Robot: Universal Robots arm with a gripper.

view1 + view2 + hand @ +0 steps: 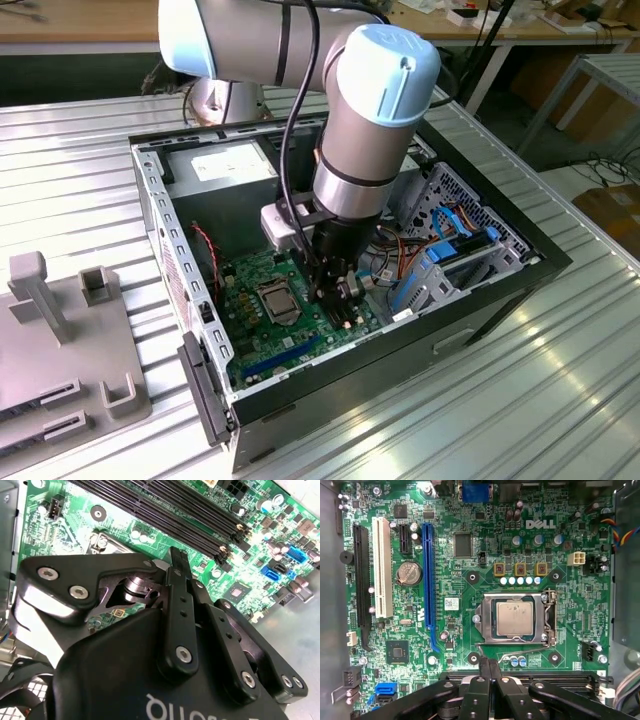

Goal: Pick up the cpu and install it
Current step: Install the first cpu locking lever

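**CPU seated in its socket, gripper beside it with nothing held**

The cpu (514, 618) lies flat in the metal-framed socket (516, 618) near the middle of the motherboard (470, 560), silvery top up and square to the frame. The gripper (489, 672) hangs over the board just off the socket's edge nearest the memory slots (165, 510). Its fingers (484, 669) are pressed together and grasp nothing. In the exterior view the gripper (341, 300) sits just to the view's right of the cpu (277, 298), inside the computer case (500, 290).

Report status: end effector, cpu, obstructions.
End effector shut, empty, above motherboard. Cpu seated in socket. Nothing on the cpu.
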